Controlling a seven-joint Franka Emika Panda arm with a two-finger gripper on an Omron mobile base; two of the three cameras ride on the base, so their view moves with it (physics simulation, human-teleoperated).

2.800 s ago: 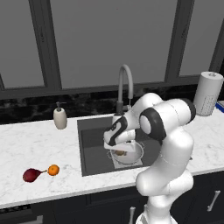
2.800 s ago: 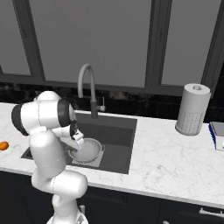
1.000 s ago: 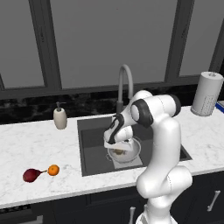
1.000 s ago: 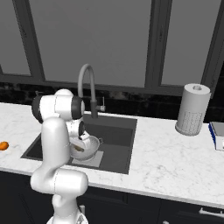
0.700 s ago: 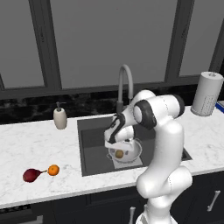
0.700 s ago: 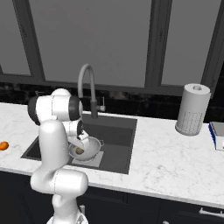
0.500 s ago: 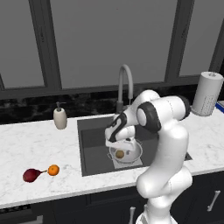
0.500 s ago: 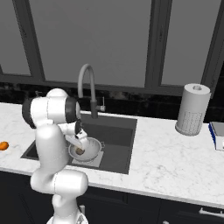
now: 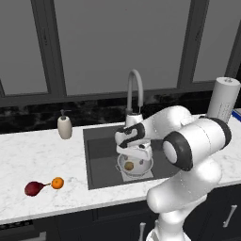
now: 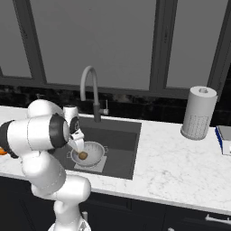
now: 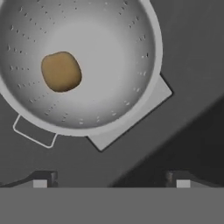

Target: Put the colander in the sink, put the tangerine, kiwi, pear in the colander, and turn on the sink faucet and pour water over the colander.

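Observation:
The silver colander (image 9: 144, 167) (image 10: 95, 153) (image 11: 105, 52) stands on the pale panel at the bottom of the dark sink (image 9: 101, 150) (image 10: 122, 139). The brownish kiwi (image 9: 129, 165) (image 10: 83, 155) (image 11: 61, 71) lies loose inside it. My gripper (image 9: 137, 153) (image 10: 77, 143) (image 11: 111, 181) hangs open just above the colander's rim, holding nothing. The orange tangerine (image 9: 57, 182) and the maroon pear (image 9: 33, 188) lie side by side on the counter left of the sink. The gooseneck faucet (image 9: 134, 89) (image 10: 90, 85) stands behind the basin, and no water runs from it.
A beige soap dispenser (image 9: 65, 127) stands at the sink's back left corner. A paper towel roll (image 9: 223, 99) (image 10: 198, 113) stands on the counter to the right. Dark windows rise behind the white marble counter.
The jaws have spread apart and let go of the kiwi, which now lies in the colander. The hand has lifted slightly off the bowl.

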